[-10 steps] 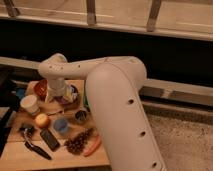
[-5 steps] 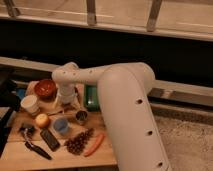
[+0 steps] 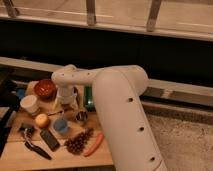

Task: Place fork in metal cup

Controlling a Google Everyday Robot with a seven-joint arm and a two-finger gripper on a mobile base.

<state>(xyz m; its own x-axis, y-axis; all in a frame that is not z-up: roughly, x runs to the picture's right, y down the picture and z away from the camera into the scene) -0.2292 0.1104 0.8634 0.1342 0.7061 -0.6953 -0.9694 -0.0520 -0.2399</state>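
The metal cup (image 3: 81,116) is a small shiny steel cup that stands upright near the middle of the wooden table (image 3: 55,159). A thin pale sliver that looks like the fork (image 3: 56,113) lies flat to the left of it, between the yellow fruit and the cup. My gripper (image 3: 67,102) hangs from the white arm (image 3: 115,100). It points down just above the table, behind the fork and to the upper left of the metal cup. The arm hides the table's right part.
A red bowl (image 3: 45,89) and a white paper cup (image 3: 30,104) stand at the back left. A yellow fruit (image 3: 42,120), a blue cup (image 3: 61,126), a black-handled tool (image 3: 37,150), a dark cluster (image 3: 77,142) and an orange-red carrot-like piece (image 3: 94,144) lie in front. A green object (image 3: 89,97) is beside the gripper.
The arm has moved down toward the table. The gripper has come lower and is still near the red bowl.
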